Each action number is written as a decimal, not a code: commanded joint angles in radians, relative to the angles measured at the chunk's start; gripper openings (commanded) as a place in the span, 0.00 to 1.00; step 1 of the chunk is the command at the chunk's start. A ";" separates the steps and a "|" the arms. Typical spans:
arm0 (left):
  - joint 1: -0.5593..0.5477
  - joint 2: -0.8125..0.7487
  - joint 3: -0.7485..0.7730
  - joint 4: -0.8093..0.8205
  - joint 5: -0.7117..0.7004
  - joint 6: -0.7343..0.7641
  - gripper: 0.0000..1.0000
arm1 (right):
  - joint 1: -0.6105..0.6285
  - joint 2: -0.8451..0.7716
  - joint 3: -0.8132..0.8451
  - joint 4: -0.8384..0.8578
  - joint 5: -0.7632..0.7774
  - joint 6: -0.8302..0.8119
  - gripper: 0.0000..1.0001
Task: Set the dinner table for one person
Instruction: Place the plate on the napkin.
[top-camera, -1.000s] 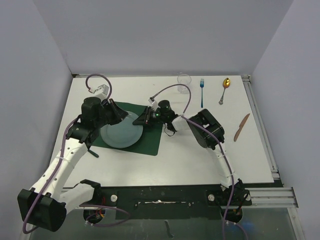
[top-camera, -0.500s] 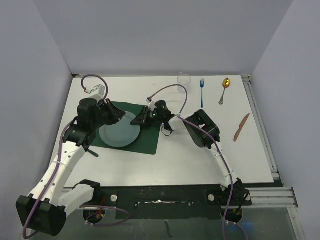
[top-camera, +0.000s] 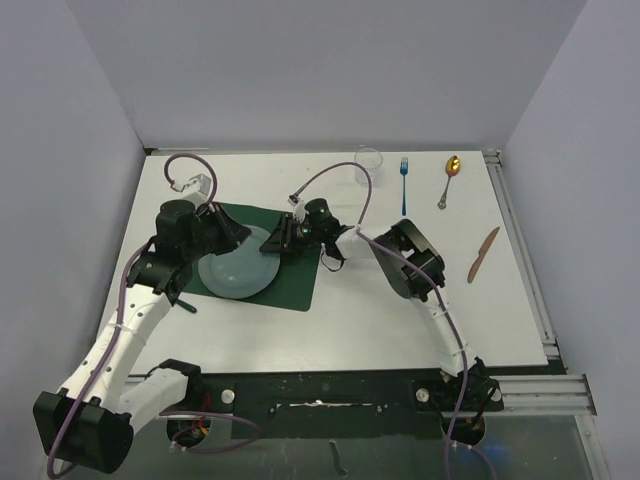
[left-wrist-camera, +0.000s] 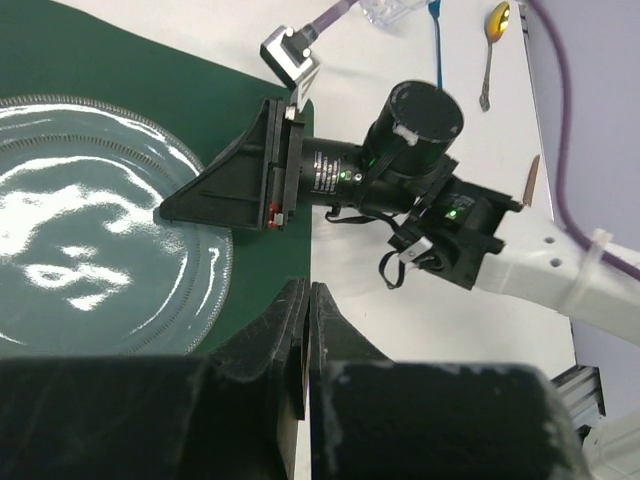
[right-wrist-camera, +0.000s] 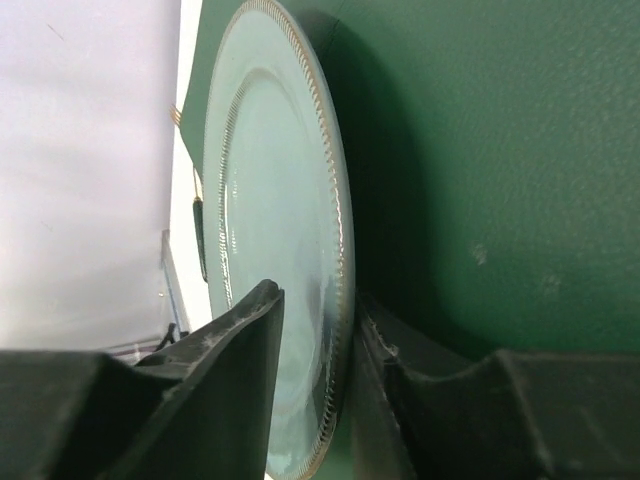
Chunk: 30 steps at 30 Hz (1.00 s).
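Broadly, the large flat white matte dinner table (top-camera: 400, 320) fills the middle of the overhead view, reaching from the arm bases at the near edge to the far wall, with a metal rail down its right side. Both arms reach over it, the left arm (top-camera: 125, 330) from the near left corner and the right arm (top-camera: 448, 330) from the near right, and they meet over the left half. A dark green rectangular placemat (top-camera: 300, 285) lies there at a slight angle, flat on the tabletop. On the mat's left part rests a round pale blue-grey plate with a beaded rim (top-camera: 235, 272). The right gripper (left-wrist-camera: 175, 208) comes in low from the right with its pincer narrowly parted, one finger on each side of the plate's right rim and a gap between the rim and one finger. The left gripper (left-wrist-camera: 306, 300) hangs over the plate with its fingers pressed together on nothing. Well apart on the right lies a brown knife (top-camera: 483, 255). Along the far edge lie a gold spoon (top-camera: 448, 180) and a blue fork (top-camera: 404, 185), and a clear glass (top-camera: 368, 160) stands just left of the fork.
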 joint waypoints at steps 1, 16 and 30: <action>0.006 -0.004 -0.016 0.075 0.051 -0.009 0.00 | 0.004 -0.155 0.013 -0.181 0.059 -0.186 0.32; 0.010 0.027 -0.027 0.103 0.055 -0.017 0.00 | -0.042 -0.289 0.039 -0.421 0.178 -0.399 0.39; 0.014 0.165 -0.054 0.079 -0.200 0.019 0.00 | -0.042 -0.463 -0.195 -0.441 0.274 -0.423 0.09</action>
